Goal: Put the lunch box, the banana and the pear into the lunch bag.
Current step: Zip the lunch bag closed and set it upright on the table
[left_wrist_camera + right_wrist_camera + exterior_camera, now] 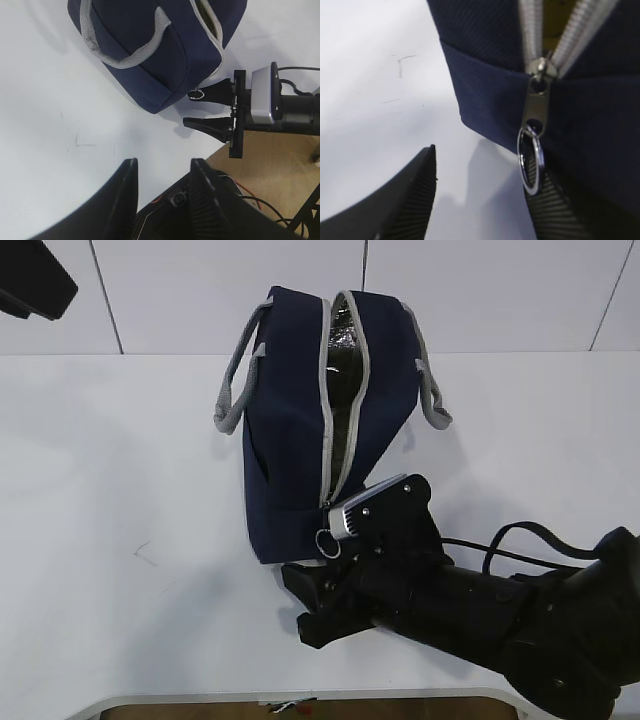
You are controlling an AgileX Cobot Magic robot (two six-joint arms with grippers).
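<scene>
The lunch bag (pixel 300 440), upper centre, looks soft (floppy fabric); take its zipper ring (pixel 531 160). Right gripper (pixel 212 107) and left gripper (pixel 165 192) gape, empty.

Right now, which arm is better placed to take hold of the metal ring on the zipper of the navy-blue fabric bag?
The right arm. Its open pincer sits at the metal ring of the navy-blue fabric bag, one finger just behind it. The left pincer hangs open over bare white table, away from the ring.
</scene>
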